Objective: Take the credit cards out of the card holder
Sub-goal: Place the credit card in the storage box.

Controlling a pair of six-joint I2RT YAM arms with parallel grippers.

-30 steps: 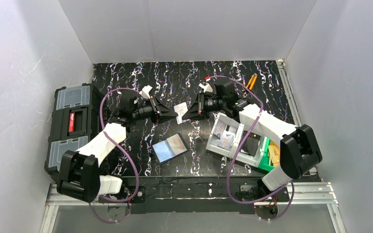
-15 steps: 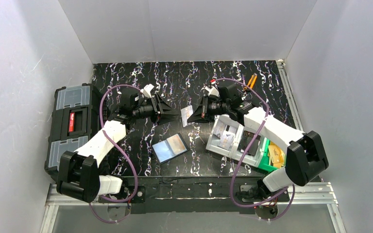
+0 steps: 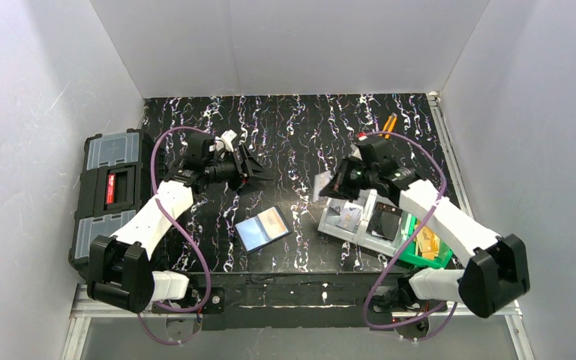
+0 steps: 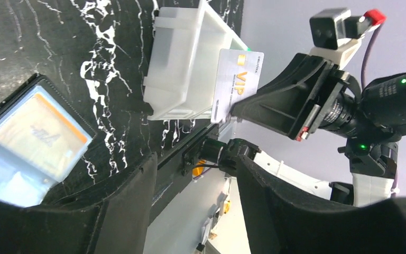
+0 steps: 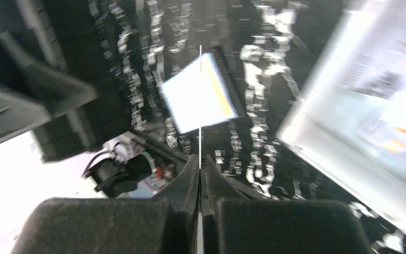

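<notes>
The card holder (image 3: 264, 227) lies open on the black mat, blue-grey pockets up, with an orange-tan credit card (image 3: 274, 220) in one pocket. It also shows in the left wrist view (image 4: 26, 137) and, blurred, in the right wrist view (image 5: 201, 95). My right gripper (image 3: 330, 185) is shut on the pale silvery credit card (image 3: 320, 187) and holds it in the air beside the white bin. The left wrist view shows that card (image 4: 236, 84) with "VIP" on it; the right wrist view shows it edge-on (image 5: 200, 106) between my right gripper (image 5: 200, 159). My left gripper (image 3: 260, 174) is open and empty, as its own view shows (image 4: 195, 174).
A white bin (image 3: 360, 217) with cards in it and a green bin (image 3: 427, 251) stand at the right. A black toolbox (image 3: 112, 187) stands off the mat's left edge. An orange-handled tool (image 3: 388, 124) lies at the back right.
My right gripper has carried the silvery card rightward from the middle of the mat to the white bin's edge. My left gripper has opened and stayed where it was.
</notes>
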